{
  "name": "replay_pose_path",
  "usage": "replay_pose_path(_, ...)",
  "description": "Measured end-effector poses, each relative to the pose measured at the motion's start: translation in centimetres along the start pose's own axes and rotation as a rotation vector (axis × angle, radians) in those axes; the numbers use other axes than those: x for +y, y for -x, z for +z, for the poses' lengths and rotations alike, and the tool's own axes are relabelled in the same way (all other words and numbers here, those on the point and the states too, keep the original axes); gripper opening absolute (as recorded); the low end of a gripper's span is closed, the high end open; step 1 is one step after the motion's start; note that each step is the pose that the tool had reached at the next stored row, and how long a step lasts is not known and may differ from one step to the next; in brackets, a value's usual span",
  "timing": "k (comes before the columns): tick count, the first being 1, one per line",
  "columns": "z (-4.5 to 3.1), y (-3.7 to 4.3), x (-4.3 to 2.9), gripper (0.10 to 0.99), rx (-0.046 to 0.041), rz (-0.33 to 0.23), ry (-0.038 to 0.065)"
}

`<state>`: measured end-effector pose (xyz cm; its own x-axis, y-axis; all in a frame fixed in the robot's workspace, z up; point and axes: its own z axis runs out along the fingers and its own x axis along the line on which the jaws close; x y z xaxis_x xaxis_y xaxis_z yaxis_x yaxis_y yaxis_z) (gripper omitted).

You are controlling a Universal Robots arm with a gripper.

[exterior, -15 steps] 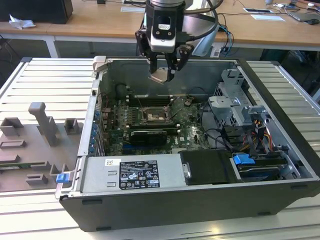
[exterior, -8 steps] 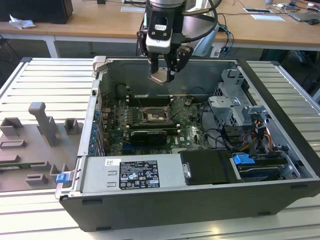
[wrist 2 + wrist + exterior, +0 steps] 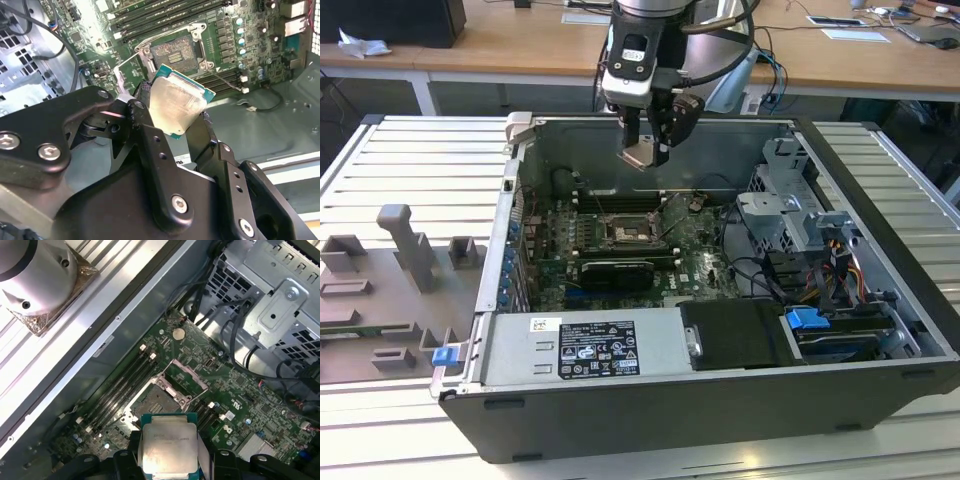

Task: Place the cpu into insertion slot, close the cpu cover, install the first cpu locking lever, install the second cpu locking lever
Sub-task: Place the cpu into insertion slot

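One chip in play! Exterior view: arm pointing straight down into the case (image 3: pixel 720 430), claw (image 3: pixel 646 150) clamped on the cpu (image 3: pixel 640 156), well above the insertion slot (image 3: pixel 625 232). Second wrist view: cpu (image 3: pixel 177 102) tilted, gripped by its edges, probably to spare the contacts. First wrist view: slot (image 3: pixel 156 402) bare, cpu cover (image 3: pixel 186 376) raised.

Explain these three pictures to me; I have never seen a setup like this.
A robot arm with a black two-fingered gripper hangs over an open dark grey computer case lying on a ribbed metal table. The exterior view looks on from off the arm; both wrist views ride on the arm and look down past the gripper. The gripper is shut on the small flat square silver-beige cpu, held by its edges above the green motherboard. The square dark insertion slot on that board is empty.
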<state>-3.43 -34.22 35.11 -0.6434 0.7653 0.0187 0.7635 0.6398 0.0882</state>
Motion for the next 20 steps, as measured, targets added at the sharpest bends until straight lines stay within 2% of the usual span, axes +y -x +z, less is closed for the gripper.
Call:
replay_pose_path(4, 0.05, 0.00, 0.00, 0.529, -0.0020, 0.023, 0.000)
replay_pose_path(16, 0.57, 0.01, -0.05, 0.529, -0.0023, 0.027, 0.000)
replay_pose_path(20, 0.72, 0.01, -0.06, 0.529, -0.0071, 0.074, 0.000)
